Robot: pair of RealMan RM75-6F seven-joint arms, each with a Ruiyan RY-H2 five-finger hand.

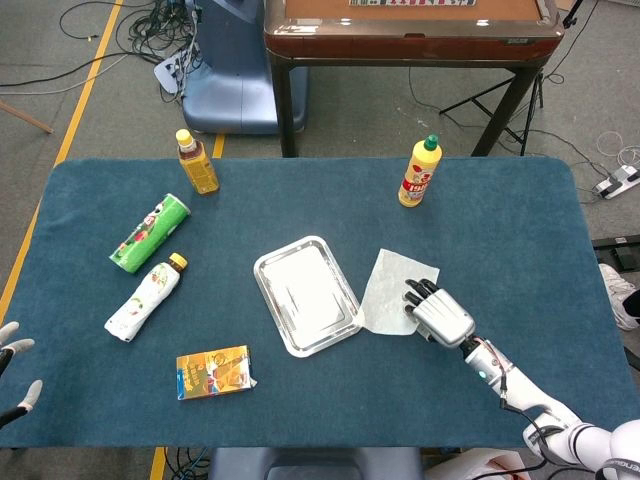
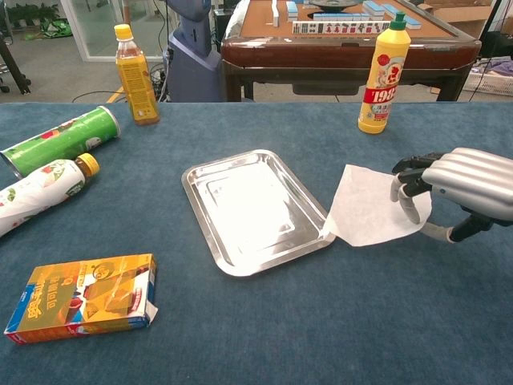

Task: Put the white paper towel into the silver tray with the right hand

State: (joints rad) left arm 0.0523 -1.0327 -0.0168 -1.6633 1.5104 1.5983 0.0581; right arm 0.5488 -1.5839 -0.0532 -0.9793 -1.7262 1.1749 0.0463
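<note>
The white paper towel (image 1: 388,290) (image 2: 365,212) lies on the blue cloth just right of the silver tray (image 1: 305,295) (image 2: 248,208), and its left corner touches the tray's right rim. My right hand (image 1: 440,315) (image 2: 461,180) holds the towel's right edge, fingers on top and thumb below, so that edge is lifted off the cloth. The tray is bare inside. My left hand (image 1: 12,365) shows only at the lower left edge of the head view, off the table, with its fingers apart and nothing in it.
A yellow squeeze bottle (image 1: 419,172) (image 2: 382,74) stands behind the towel. On the left are an orange drink bottle (image 1: 196,162), a green can (image 1: 149,233) on its side, a lying white bottle (image 1: 146,296) and an orange box (image 1: 213,371).
</note>
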